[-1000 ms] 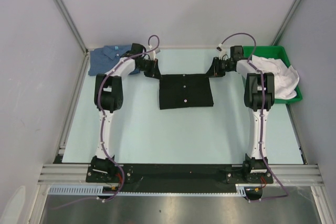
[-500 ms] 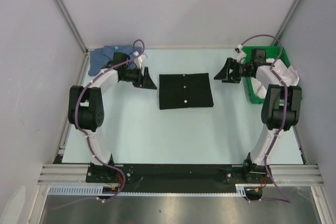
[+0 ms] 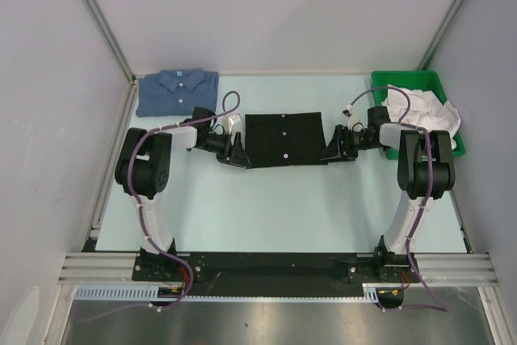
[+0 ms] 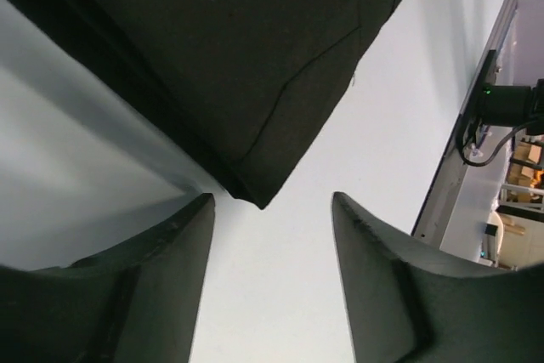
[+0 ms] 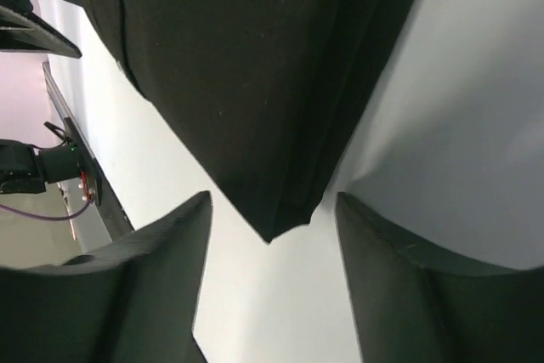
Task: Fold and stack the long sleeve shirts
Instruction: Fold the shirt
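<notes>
A black long sleeve shirt (image 3: 286,140) lies folded into a rectangle mid-table, pale buttons up. A blue folded shirt (image 3: 177,90) rests at the back left corner. My left gripper (image 3: 240,153) stands open at the black shirt's near left corner; in the left wrist view that corner of the black shirt (image 4: 255,65) sits just ahead of the gap of the left gripper (image 4: 272,206). My right gripper (image 3: 331,151) stands open at the near right corner; the right wrist view shows the black shirt (image 5: 255,65) with its corner pointing between the fingers of the right gripper (image 5: 272,206). Neither holds cloth.
A green bin (image 3: 383,81) at the back right holds crumpled white cloth (image 3: 424,115). Grey walls and metal posts close the table's sides and back. The black base rail (image 3: 275,264) runs along the near edge.
Both grippers let go of the far edge, swung out to the sides and came down to the black shirt's near corners, jaws open. The blue shirt is uncovered again.
</notes>
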You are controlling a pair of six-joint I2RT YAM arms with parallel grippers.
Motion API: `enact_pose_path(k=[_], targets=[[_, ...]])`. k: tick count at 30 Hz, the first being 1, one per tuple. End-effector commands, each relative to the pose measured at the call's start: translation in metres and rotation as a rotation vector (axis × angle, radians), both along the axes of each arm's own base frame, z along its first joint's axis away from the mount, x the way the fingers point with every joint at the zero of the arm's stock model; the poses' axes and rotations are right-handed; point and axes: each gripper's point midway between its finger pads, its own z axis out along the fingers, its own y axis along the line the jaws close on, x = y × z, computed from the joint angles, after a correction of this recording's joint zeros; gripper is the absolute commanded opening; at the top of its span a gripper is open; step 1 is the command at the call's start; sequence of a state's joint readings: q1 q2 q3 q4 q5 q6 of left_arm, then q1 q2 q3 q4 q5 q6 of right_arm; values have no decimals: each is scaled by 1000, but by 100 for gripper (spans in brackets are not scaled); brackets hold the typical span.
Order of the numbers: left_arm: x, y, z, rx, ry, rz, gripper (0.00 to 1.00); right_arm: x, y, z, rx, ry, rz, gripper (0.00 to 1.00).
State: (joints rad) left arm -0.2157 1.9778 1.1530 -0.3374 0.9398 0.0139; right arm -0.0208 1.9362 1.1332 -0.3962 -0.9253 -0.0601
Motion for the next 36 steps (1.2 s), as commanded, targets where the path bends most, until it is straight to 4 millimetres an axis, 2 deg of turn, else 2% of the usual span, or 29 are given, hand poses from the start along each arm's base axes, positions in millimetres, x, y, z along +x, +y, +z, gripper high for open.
enact_pose_path(k=[1,2,3,4,5,7,8,11,15,20,21,22,23,24,25,26,27,28,29,30,31,32,34,35,36], targets=[[13,-9,5,-35,-45,-17,59,17,5,0,-14,-97,34,58],[12,-10,6,-41,-42,-20,55,16,5,-2,-14,-90,35,49],[11,-10,7,-46,-35,-26,44,12,14,-3,-13,-87,62,44],[11,-11,9,-49,-36,-35,36,8,16,-4,-15,-77,71,39],[5,-9,7,-43,-20,-54,19,6,18,-4,-20,-70,77,29],[0,-3,6,-17,2,-59,4,-1,20,-4,-22,-46,87,18],[0,0,8,-11,-12,-65,0,-3,20,0,-29,-46,87,10],[-5,12,11,12,-5,-56,0,-15,17,4,-38,-7,94,0],[-9,23,12,34,0,-50,0,-25,9,8,-57,34,86,0],[-8,28,8,41,16,-46,0,-19,5,6,-68,46,81,1],[-8,28,13,31,4,-54,1,-24,5,8,-63,64,93,10],[-8,29,20,24,-5,-57,10,-26,5,16,-56,55,104,36],[-7,30,29,10,-48,-67,32,-26,5,25,-54,38,113,47],[-8,29,41,-13,-81,-70,41,-33,3,32,-51,47,123,55],[-9,31,64,-22,-158,-70,49,-31,-4,44,-35,26,100,70],[-11,32,76,-28,-202,-77,69,-29,-7,64,-27,-27,93,79],[-14,31,87,-39,-233,-84,78,-29,-8,77,-21,-57,88,86],[-16,29,109,-44,-300,-89,89,-30,-6,89,-2,-87,89,98],[-18,26,116,-45,-313,-92,99,-26,-2,107,9,-160,90,100],[-17,21,126,-41,-350,-101,99,-24,4,116,22,-191,90,100],[-22,11,132,-33,-370,-127,100,-28,22,124,53,-175,100,100],[-24,3,142,-38,-402,-147,99,-21,32,137,69,-252,108,100],[-16,-14,174,-60,-503,-156,99,-21,52,151,108,-259,101,100],[-13,-16,203,-86,-594,-132,99,-15,66,164,124,-346,125,100],[2,-21,225,-123,-727,-89,99,-15,70,175,109,-405,110,100]])
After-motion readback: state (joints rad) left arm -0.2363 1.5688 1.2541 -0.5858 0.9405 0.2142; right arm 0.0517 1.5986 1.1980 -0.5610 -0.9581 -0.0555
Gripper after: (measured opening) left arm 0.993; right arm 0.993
